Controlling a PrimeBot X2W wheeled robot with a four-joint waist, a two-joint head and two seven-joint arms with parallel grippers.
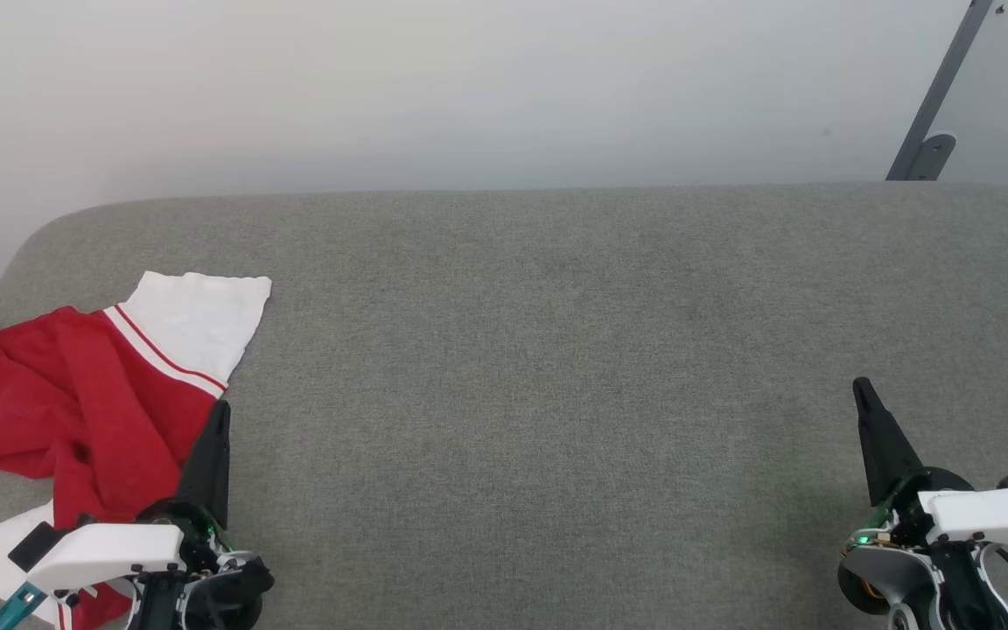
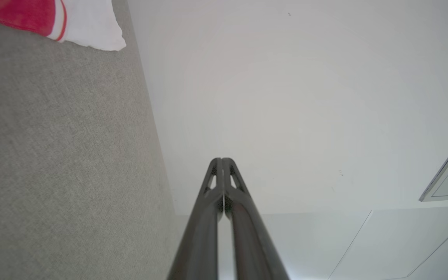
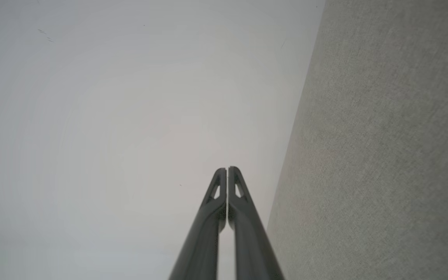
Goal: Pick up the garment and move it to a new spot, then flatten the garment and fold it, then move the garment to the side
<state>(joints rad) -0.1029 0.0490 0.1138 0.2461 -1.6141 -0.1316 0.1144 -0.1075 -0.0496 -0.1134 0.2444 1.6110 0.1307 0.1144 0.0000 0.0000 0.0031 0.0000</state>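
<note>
The red garment [image 1: 58, 411] lies crumpled at the far left of the grey surface [image 1: 556, 350], one white sleeve end with thin red stripes [image 1: 198, 324] spread toward the back. A corner of it shows at the top left of the left wrist view, garment [image 2: 72, 23]. My left gripper [image 1: 222, 409] hovers at the garment's right edge, fingers pressed together and empty; left gripper [image 2: 221, 160] points past the surface toward the wall. My right gripper [image 1: 861, 387] stands far to the right over bare fabric, shut and empty, also seen as right gripper [image 3: 227, 169].
A pale wall [image 1: 469, 87] rises behind the grey surface. A grey metal bracket [image 1: 933, 131] leans at the back right. The surface's rounded back-left corner [image 1: 40, 236] lies near the garment.
</note>
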